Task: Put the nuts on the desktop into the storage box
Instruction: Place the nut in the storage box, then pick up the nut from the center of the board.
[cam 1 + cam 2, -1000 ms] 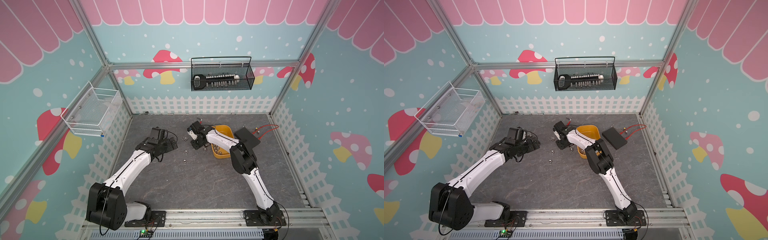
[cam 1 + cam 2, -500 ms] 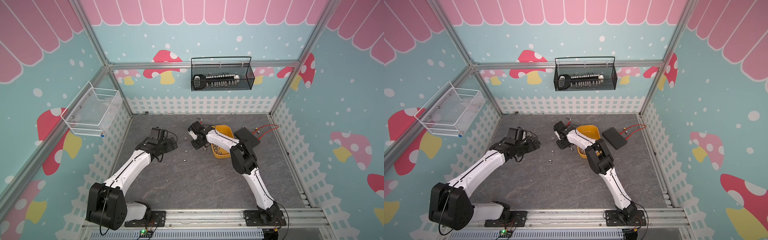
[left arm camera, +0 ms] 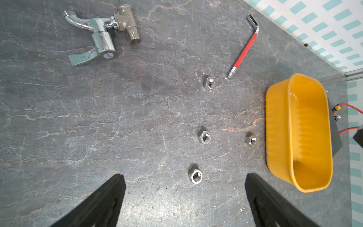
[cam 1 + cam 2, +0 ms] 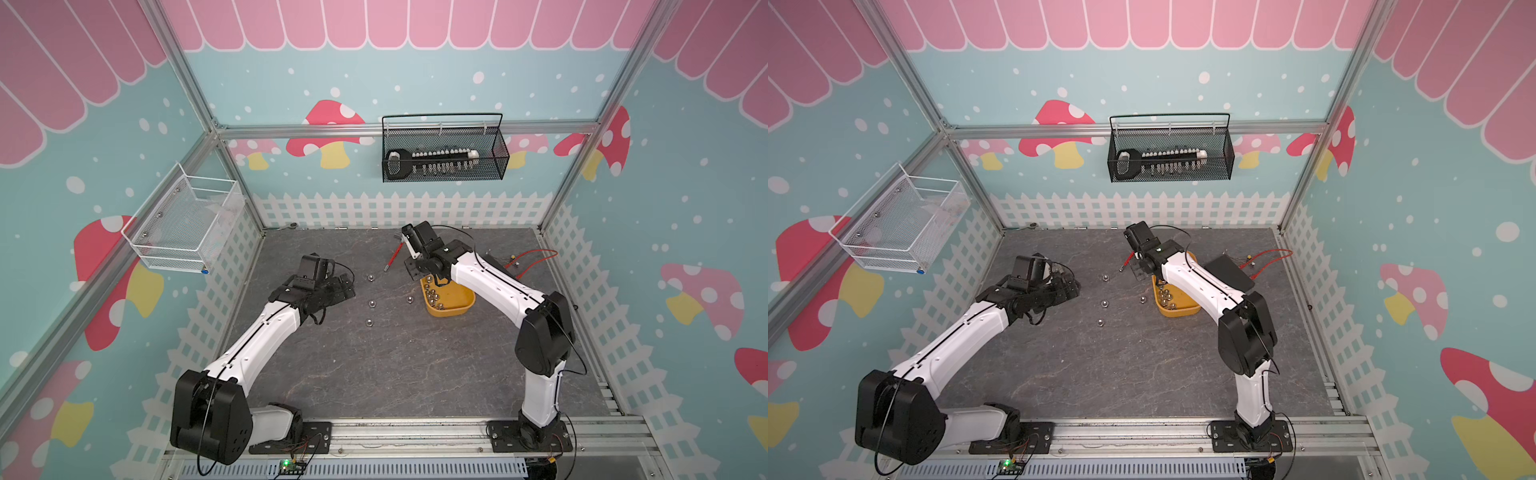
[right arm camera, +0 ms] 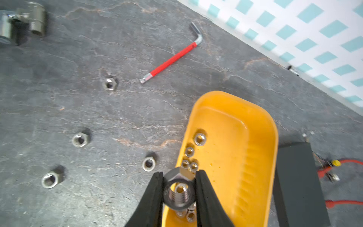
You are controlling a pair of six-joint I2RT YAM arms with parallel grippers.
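The right gripper (image 5: 179,188) holds one nut (image 5: 177,194) over the edge of the yellow box (image 5: 255,157), where several nuts (image 5: 199,138) already lie, while four loose nuts (image 3: 204,136) wait on the table (image 3: 117,118) in front of the wide-open left gripper (image 3: 184,177).

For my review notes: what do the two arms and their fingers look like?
The left arm and right arm match: glossy white link shells with a thin black line along them, bulky black joint housings, black base plates. Thin black cables loop at each wrist. The left fingers and right fingers are flat, matte black, tapering to the tips. No markings are legible.
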